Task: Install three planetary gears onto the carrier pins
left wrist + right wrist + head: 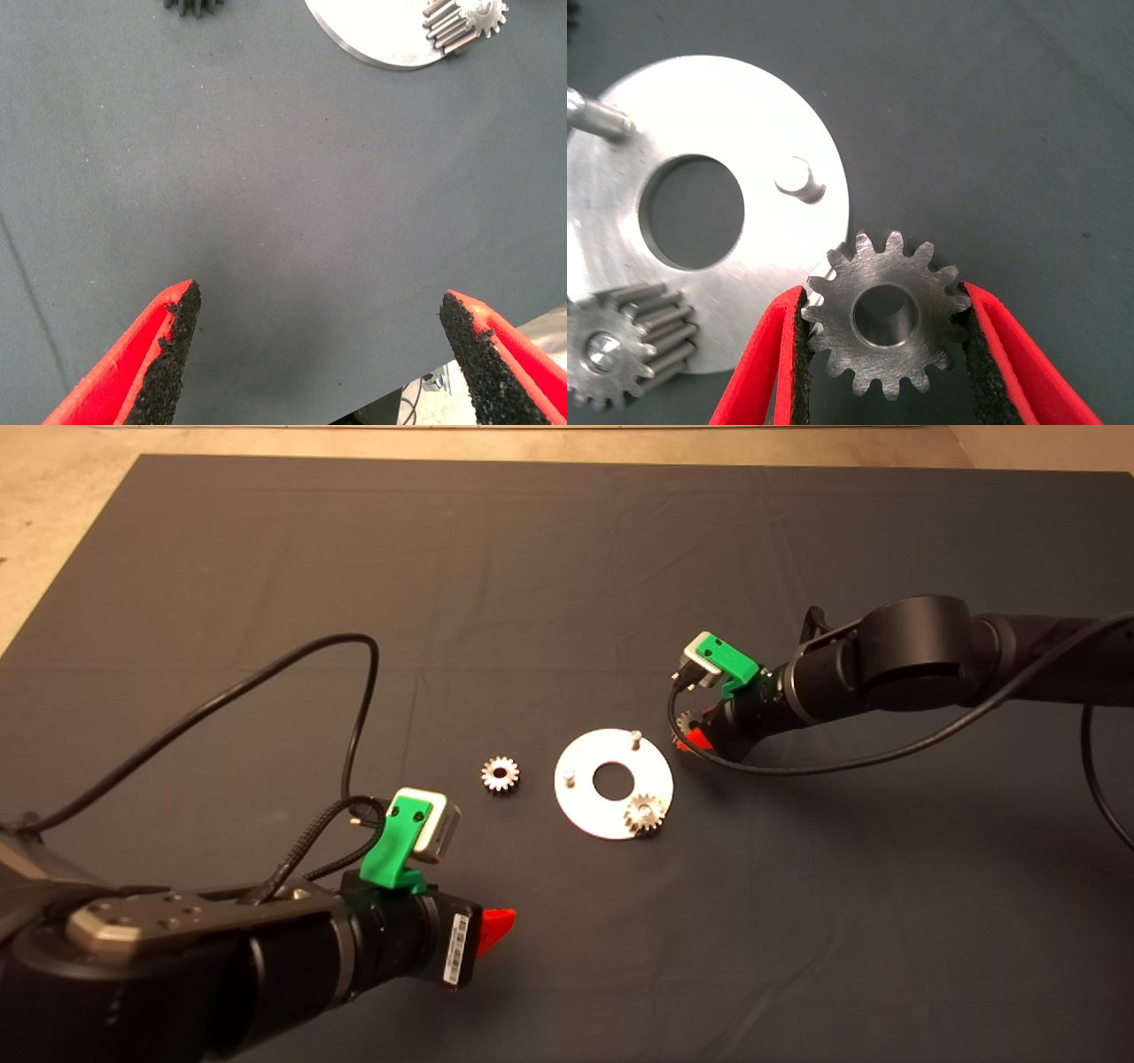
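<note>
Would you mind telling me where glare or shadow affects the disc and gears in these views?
Head view: the disc shines pale, its mounted gear still readable. Left wrist view: the disc's edge is washed out white. Right wrist view: the held gear is evenly lit, teeth crisp, between the right gripper fingers.

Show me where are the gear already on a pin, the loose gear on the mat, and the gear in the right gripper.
Mounted gear (644, 814): head view, its toothed top.
Loose gear (500, 773): head view, its centre.
Held gear (883, 312): right wrist view, flat face near the bore.
</note>
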`<state>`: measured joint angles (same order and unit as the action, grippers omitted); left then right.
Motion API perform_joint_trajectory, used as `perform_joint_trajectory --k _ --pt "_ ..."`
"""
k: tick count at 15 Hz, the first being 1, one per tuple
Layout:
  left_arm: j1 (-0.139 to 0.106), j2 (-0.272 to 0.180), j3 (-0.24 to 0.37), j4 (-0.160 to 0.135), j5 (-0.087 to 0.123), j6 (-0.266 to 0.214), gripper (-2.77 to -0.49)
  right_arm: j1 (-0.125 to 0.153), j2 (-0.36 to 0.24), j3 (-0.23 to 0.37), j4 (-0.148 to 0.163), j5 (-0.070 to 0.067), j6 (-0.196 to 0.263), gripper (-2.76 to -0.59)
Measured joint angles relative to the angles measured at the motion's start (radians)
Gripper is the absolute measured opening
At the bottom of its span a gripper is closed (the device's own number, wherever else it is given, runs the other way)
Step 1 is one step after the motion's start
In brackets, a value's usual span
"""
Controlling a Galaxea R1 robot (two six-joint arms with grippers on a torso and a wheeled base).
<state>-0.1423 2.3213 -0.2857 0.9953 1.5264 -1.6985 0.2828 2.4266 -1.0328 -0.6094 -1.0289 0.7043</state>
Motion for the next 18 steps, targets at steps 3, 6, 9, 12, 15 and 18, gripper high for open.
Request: perform_joint_trajectory --k 3,6,9,12,15,18 --pt "0.0 0.0 0.0 0.0 0.0 0.0 -1.35 0.0 0.0 0.0 0.0 0.024 0.0 -2.41" --pt "0.0 0.0 0.0 0.0 0.0 0.0 -1.35 0.0 0.0 0.0 0.0 0.059 0.0 -2.42" --pt "0.0 0.0 0.0 0.0 0.0 -0.011 -1.35 0.0 0.005 0.0 0.0 0.082 0.0 -2.42" --pt "0.0 0.0 0.0 0.0 0.0 -0.014 -1.35 0.0 0.024 0.0 0.0 0.084 0.0 -2.42" --pt "0.0 0.002 0.0 0.0 0.0 -0.015 -1.35 0.0 0.047 0.0 0.0 0.087 0.0 -2.42" --pt "-0.003 0.003 0.0 0.0 0.0 -0.016 -1.35 0.0 0.06 -0.004 0.0 0.086 0.0 -2.41"
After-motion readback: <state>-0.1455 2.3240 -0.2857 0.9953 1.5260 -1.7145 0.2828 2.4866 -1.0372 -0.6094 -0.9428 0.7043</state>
